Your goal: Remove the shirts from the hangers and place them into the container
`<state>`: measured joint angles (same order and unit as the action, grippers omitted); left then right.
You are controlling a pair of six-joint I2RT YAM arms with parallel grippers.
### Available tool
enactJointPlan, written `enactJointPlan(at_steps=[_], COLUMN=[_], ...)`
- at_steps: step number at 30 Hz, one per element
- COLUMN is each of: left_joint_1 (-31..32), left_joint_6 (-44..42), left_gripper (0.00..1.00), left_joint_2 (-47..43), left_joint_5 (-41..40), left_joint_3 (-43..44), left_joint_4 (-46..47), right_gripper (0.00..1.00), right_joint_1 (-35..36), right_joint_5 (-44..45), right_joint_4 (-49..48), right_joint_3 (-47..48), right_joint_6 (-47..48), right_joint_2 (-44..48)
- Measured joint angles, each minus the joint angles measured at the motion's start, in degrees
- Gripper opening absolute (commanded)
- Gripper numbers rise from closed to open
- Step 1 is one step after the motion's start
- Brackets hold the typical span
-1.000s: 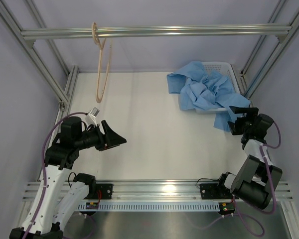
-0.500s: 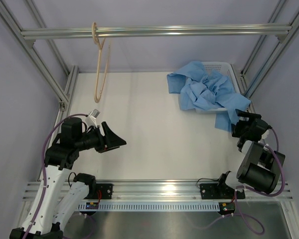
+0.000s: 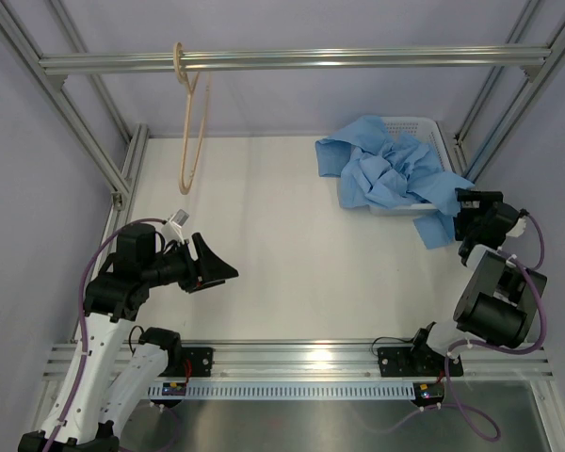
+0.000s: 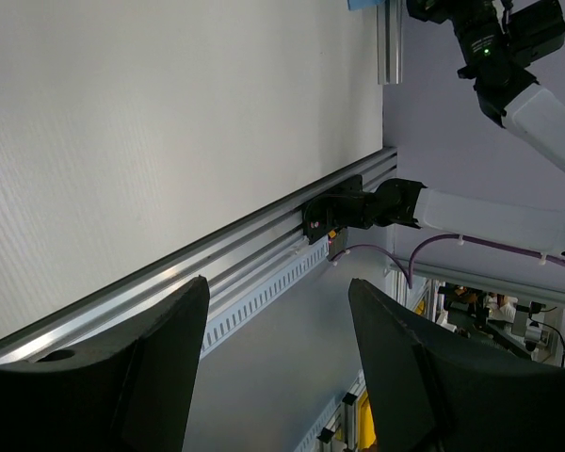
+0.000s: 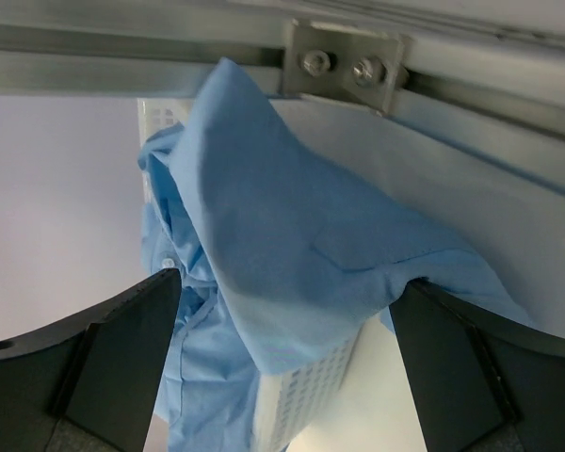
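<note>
top external shows a white table (image 3: 282, 245) framed by aluminium rails (image 3: 292, 60).

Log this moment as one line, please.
light blue cloth shirt: heaped in white perforated plastic basket, overhanging | pale wooden hanger: bare on metal rail | left tool: open, empty | right tool: open, facing shirt

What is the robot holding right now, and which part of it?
Nothing. The left end effector is open above the table, and the right end effector is open facing the shirt, not gripping it.
</note>
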<state>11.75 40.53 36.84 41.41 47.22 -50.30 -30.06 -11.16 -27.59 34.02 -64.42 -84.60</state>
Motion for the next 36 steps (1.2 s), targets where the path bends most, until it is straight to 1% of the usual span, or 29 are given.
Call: enactJointPlan(at_steps=[3, 4, 8, 9, 11, 12, 16, 18, 21, 23, 25, 26, 28, 32, 36], left_joint_1=[0.0, 0.0, 0.0, 0.0, 0.0, 0.0, 0.0, 0.0, 0.0, 0.0, 0.0, 0.0, 0.0, 0.0, 0.0], left_joint_6=[0.0, 0.0, 0.0, 0.0, 0.0, 0.0, 0.0, 0.0, 0.1, 0.2, 0.3, 0.4, 0.5, 0.6, 1.2], left_gripper=[0.66, 0.66, 0.66, 0.66, 0.66, 0.66, 0.66, 0.66, 0.66, 0.66, 0.66, 0.66, 0.66, 0.66, 0.66], left_joint_2=[0.0, 0.0, 0.0, 0.0, 0.0, 0.0, 0.0, 0.0, -0.5, -0.9, -1.2, -1.2, -1.1, -0.7, 0.2], left_joint_5=[0.0, 0.0, 0.0, 0.0, 0.0, 0.0, 0.0, 0.0, 0.0, 0.0, 0.0, 0.0, 0.0, 0.0, 0.0], left_joint_3=[0.0, 0.0, 0.0, 0.0, 0.0, 0.0, 0.0, 0.0, 0.0, 0.0, 0.0, 0.0, 0.0, 0.0, 0.0], left_joint_4=[-0.5, -0.6, -0.7, -0.7, -0.7, -0.7, -0.9, -1.0, -1.1, -1.1, -1.0, -1.0, -1.0, -0.3, 1.0], right_gripper=[0.95, 0.88, 0.75, 0.66, 0.56, 0.47, 0.26, 0.24, 0.22, 0.18, 0.11, 0.04, 0.00, 0.00, 0.00], right_joint_1=[0.0, 0.0, -0.1, -0.1, -0.1, -0.1, -0.3, -0.4, -0.4, -0.4, -0.4, -0.4, -0.4, 0.3, 3.4], right_joint_5=[0.1, 0.1, 0.1, 0.0, -0.2, -0.3, -1.7, -2.1, -2.8, -3.2, -3.6, -4.0, -5.2, -6.8, -7.4], right_joint_4=[2.4, 3.3, 6.2, 6.7, 7.8, 8.4, 12.3, 13.9, 14.9, 15.8, 17.2, 17.7, 19.1, 22.4, 27.3], right_joint_3=[4.0, 5.0, 7.6, 7.9, 8.3, 8.6, 12.7, 14.9, 15.6, 15.6, 15.6, 15.6, 15.6, 15.9, 21.4], right_joint_6=[3.4, 4.5, 8.3, 8.9, 10.1, 10.4, 13.1, 14.4, 16.0, 16.9, 17.8, 18.3, 19.0, 19.3, 20.2], right_joint_2=[-0.9, -1.0, -1.2, -1.3, -1.5, -1.7, -4.5, -6.1, -6.1, -5.9, -5.1, -4.6, -3.3, 0.5, 3.7])
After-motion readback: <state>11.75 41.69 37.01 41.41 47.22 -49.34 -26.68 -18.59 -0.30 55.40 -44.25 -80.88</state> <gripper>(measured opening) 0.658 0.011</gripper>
